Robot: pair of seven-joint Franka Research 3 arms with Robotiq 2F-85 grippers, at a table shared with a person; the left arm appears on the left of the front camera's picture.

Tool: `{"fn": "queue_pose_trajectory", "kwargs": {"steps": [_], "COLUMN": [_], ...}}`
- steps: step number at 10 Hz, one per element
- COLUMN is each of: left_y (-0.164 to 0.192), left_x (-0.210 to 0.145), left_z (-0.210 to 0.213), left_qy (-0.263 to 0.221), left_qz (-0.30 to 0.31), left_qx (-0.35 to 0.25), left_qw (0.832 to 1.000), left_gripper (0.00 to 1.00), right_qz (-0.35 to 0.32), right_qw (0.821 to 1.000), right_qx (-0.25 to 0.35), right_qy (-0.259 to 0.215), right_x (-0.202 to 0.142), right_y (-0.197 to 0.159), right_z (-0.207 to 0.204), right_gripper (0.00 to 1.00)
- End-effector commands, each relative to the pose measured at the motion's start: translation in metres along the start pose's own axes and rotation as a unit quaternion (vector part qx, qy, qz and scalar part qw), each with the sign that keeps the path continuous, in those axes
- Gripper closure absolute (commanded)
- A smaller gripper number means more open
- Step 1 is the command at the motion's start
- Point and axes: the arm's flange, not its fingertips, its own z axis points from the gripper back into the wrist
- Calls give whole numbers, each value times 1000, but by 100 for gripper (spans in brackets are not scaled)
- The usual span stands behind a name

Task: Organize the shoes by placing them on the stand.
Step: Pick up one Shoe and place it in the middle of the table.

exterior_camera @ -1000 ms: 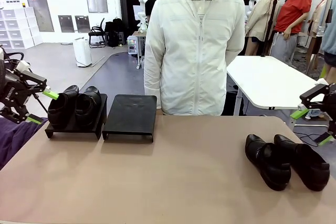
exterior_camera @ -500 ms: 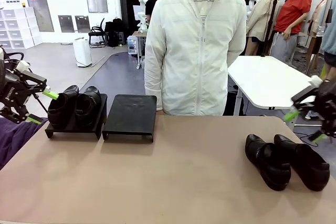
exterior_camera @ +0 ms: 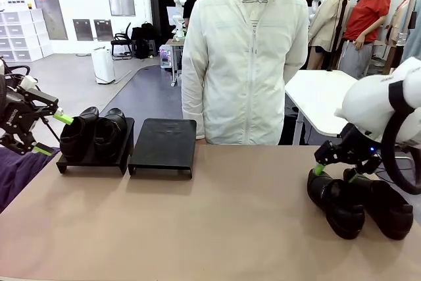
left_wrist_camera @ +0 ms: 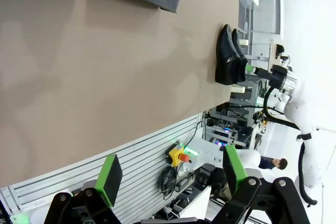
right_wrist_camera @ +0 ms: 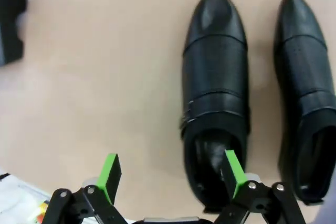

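Moved: my right gripper (exterior_camera: 335, 172) swung down, open, above the shoes (exterior_camera: 337, 207) right of the stand (exterior_camera: 162, 141) | step: reaching | next: straddle one, close.

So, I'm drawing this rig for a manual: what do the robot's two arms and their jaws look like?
The right arm has a smooth, rounded white shell with a black band and a thick black cable looping beside it. Both sets of jaws are black bar linkages with bolted joints, tipped with bright green pads. The left arm's black end piece carries white lettering.
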Motion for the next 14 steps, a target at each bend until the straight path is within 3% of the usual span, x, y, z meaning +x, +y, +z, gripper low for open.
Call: {"fn": "queue_pose_trajectory", "kwargs": {"steps": [1, 2, 3, 7, 12, 14], "left_y": [1, 1, 1, 1, 1, 1], "left_x": [-1, -1, -1, -1, -1, -1], "left_z": [3, 3, 3, 3, 3, 3], "left_qy": [3, 3, 3, 3, 3, 3], "left_qz": [-6, -6, -6, -6, -6, -6], "left_qx": [0, 0, 0, 0, 0, 0], "left_qw": [1000, 1000, 1000, 1000, 1000, 1000], "left_gripper": [0, 0, 0, 0, 0, 0], "right_qz": [-13, 0, 0, 38, 22, 14], "right_qw": [998, 1000, 1000, 993, 993, 988], "right_qx": [-33, 0, 0, -81, -84, -91], "right_qy": [46, 0, 0, 82, 83, 125], "right_x": [0, 0, 0, 7, 1, -2], "right_y": [-12, 0, 0, -30, -38, -42], "right_z": [7, 0, 0, 18, -19, -50], "right_gripper": [0, 0, 0, 0, 0, 0]}}
